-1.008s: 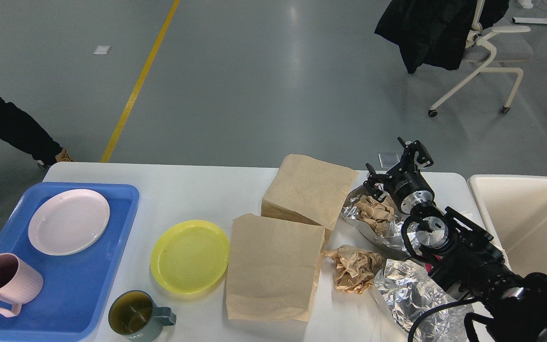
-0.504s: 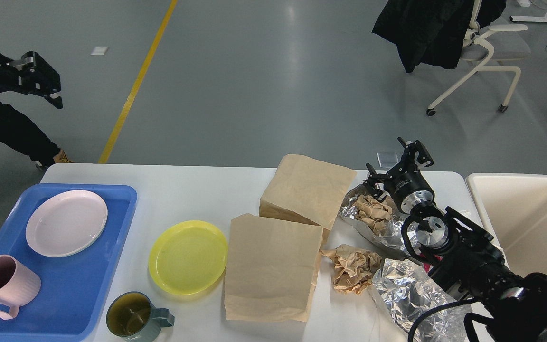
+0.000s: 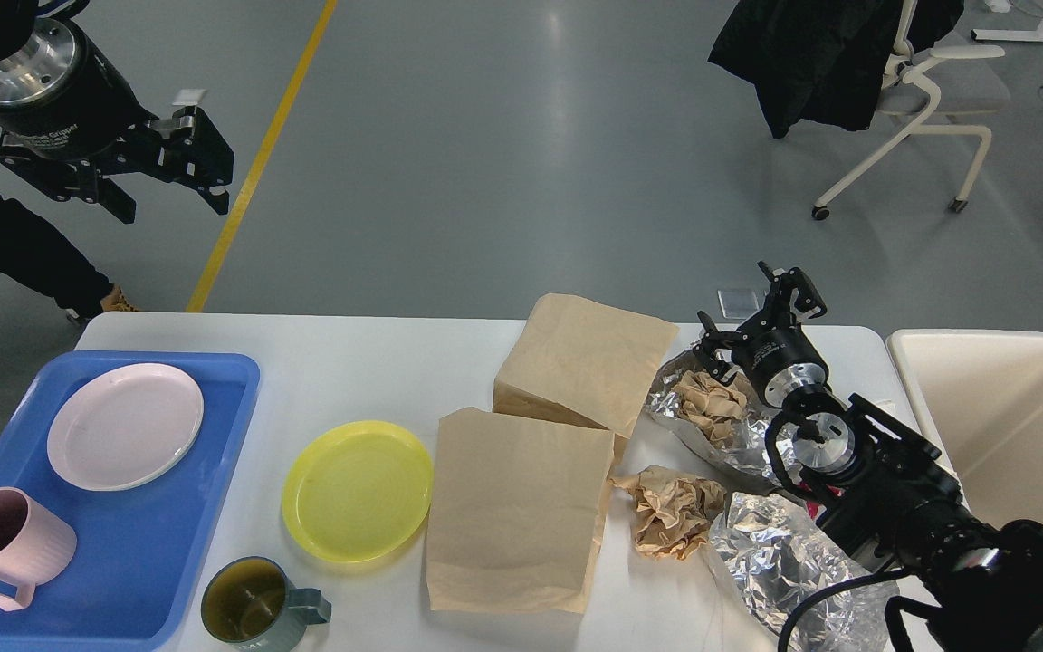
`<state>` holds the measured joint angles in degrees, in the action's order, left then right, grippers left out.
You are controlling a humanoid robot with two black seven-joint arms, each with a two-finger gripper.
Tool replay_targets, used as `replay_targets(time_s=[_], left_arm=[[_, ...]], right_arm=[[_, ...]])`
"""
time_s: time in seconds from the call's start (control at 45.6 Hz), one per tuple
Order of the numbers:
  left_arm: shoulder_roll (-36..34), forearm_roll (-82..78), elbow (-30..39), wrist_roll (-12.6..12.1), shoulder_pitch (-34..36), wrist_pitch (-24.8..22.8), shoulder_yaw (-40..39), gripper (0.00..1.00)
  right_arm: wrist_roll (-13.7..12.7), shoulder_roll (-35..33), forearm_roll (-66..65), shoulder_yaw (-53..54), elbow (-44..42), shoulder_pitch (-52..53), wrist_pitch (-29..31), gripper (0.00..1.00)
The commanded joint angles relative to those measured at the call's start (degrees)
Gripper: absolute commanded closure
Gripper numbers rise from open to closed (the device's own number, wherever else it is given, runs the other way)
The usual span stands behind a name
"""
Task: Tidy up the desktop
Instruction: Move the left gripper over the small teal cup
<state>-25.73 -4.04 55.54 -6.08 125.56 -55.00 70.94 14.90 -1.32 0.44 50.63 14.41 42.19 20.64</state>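
Clearly the tidying is only beginning: bags [image 3: 521, 507], foil [image 3: 784, 561], a yellow plate [image 3: 357, 490] and a mug [image 3: 250, 607] are lying on the worktop [image 3: 377, 362], both grippers, left [image 3: 168, 181] and right [image 3: 757, 312], hanging apart, holding nothing.

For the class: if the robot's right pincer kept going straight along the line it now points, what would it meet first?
The right pincer, open, points up and away past the far edge of the desktop. Nothing on the desktop lies ahead of it; the way looks free, with only grey floor beyond, though depth is hard to judge.

Illumination bright, even, overhead; pale glare streak on grey floor [image 3: 567, 136]; foil [image 3: 779, 561] glints; shadows soft; focus sharp.
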Motion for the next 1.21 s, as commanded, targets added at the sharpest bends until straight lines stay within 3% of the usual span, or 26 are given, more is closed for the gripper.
replay_targets(time_s=[0.0,0.11,0.219,0.351,0.416,0.745,0.854,1.008,1.183], left_arm=[[0.5,0.1,1.0,0.1,0.2,0.0,1.3,0.17],[1.0,0.1,5.9,0.1,1.0,0.0,1.6,0.18],[1.1,-0.3,17.6,0.0,4.5,0.0,4.5,0.19],[1.3,-0.9,32.6,-0.3,8.0,16.6,7.8,0.19],[1.9,-0.9,36.2,-0.6,8.1,20.3,8.0,0.19],[4.4,-1.1,38.6,-1.3,3.6,24.0,7.3,0.20],[4.2,-2.0,38.8,-2.4,-0.7,25.8,6.1,0.20],[3.5,-2.9,39.5,-6.2,-6.9,26.5,3.0,0.20],[3.8,-3.0,39.4,-6.8,-10.4,25.8,1.2,0.20]], right_arm=[[0.0,0.0,0.0,0.0,0.0,0.0,0.0,0.00],[0.0,0.0,0.0,0.0,0.0,0.0,-0.1,0.00],[0.0,0.0,0.0,0.0,0.0,0.0,0.0,0.00],[0.0,0.0,0.0,0.0,0.0,0.0,0.0,0.00],[0.0,0.0,0.0,0.0,0.0,0.0,0.0,0.00],[0.0,0.0,0.0,0.0,0.0,0.0,0.0,0.00],[0.0,0.0,0.0,0.0,0.0,0.0,0.0,0.00],[0.0,0.0,0.0,0.0,0.0,0.0,0.0,0.00],[0.0,0.0,0.0,0.0,0.0,0.0,0.0,0.00]])
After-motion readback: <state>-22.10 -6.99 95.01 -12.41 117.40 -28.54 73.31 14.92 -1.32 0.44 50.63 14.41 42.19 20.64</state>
